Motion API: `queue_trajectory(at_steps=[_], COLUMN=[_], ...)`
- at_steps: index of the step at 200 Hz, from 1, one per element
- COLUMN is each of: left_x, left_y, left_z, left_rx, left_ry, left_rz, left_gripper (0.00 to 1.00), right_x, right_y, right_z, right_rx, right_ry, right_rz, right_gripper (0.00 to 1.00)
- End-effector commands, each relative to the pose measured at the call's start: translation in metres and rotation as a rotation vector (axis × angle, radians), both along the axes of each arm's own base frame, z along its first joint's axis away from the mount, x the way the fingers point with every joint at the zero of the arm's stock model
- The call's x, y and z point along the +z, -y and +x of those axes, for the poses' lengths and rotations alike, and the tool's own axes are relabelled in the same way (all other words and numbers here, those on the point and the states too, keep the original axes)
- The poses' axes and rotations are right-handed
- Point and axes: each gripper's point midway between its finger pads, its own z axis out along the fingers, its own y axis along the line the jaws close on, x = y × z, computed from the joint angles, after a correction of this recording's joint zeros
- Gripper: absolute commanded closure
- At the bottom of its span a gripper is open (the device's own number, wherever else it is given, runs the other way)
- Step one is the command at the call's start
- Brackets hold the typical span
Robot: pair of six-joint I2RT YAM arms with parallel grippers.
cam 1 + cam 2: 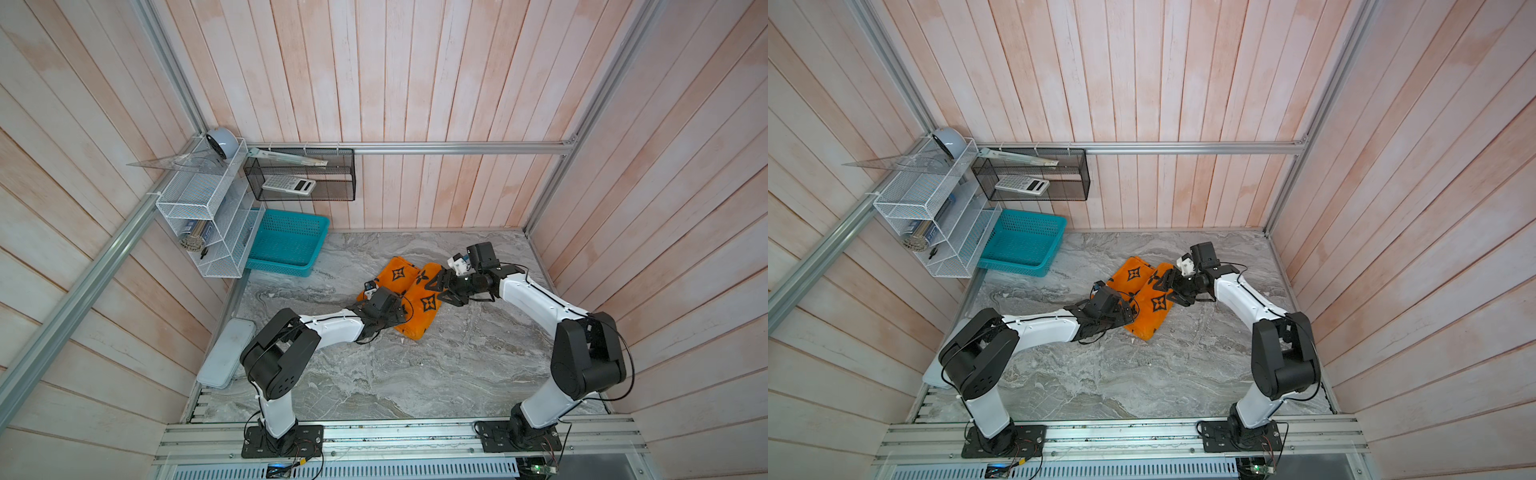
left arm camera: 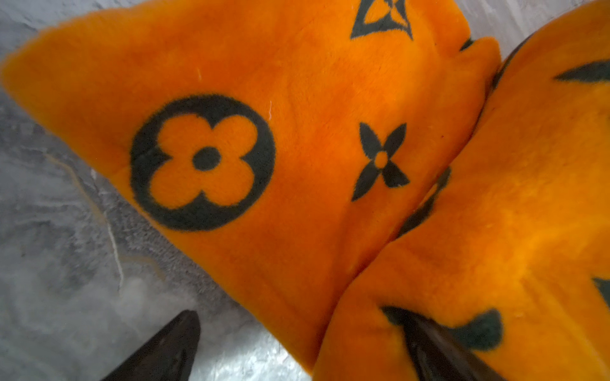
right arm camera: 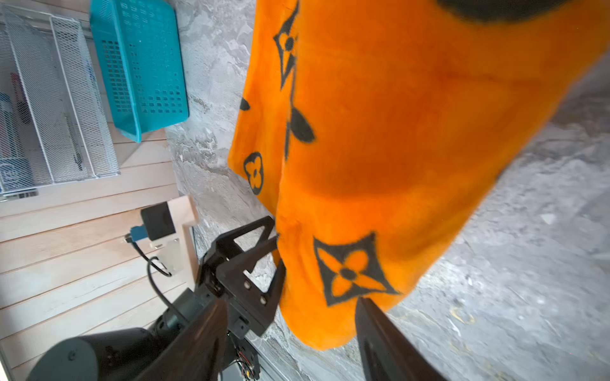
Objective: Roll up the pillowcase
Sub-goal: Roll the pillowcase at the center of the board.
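Observation:
The orange pillowcase [image 1: 428, 303] [image 1: 1156, 303] lies mid-table, its right part wound into a thick roll and its left part flat beside it. My left gripper [image 1: 401, 313] [image 2: 295, 313] is open at the roll's near-left side. One of its fingers [image 2: 171, 346] is over the marble and the other rests against the roll. My right gripper [image 1: 437, 291] [image 3: 292, 301] is open above the roll's right end. Its jaws are empty.
A teal mesh basket [image 1: 286, 243] stands at the back left, next to a white wire rack [image 1: 208, 216]. A black mesh shelf [image 1: 299, 174] with a calculator hangs on the back wall. A flat grey case [image 1: 226, 353] lies along the table's left edge.

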Motion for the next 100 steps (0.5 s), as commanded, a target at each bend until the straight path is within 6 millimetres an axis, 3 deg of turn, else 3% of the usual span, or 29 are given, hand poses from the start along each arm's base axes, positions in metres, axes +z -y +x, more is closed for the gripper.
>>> queue_trajectory(at_steps=[1,47,73,100], left_x=[-0.029,-0.025,-0.028,-0.028], left_y=[-0.015,-0.014,-0.012,-0.008], left_z=[-0.010,-0.012,-0.015,-0.017], left_rx=[0.006,0.001,-0.009,-0.020], left_ry=[-0.061,-0.063,-0.077,-0.086], left_rz=[0.061,0.051,0.036,0.012], left_gripper=[0.00,0.00,0.00,0.00], right_x=[-0.030,-0.059,-0.069,-0.093], right_y=[0.000,-0.001,-0.013,-0.023], right_z=[-0.022,-0.022,-0.013,-0.011], right_rx=[0.050,0.029,0.043,0.056], right_ry=[-0.056,-0.091,-0.089,-0.133], right_rz=[-0.008,-0.007,0.018,0.007], right_gripper=[0.32,0.30,0.29,0.33])
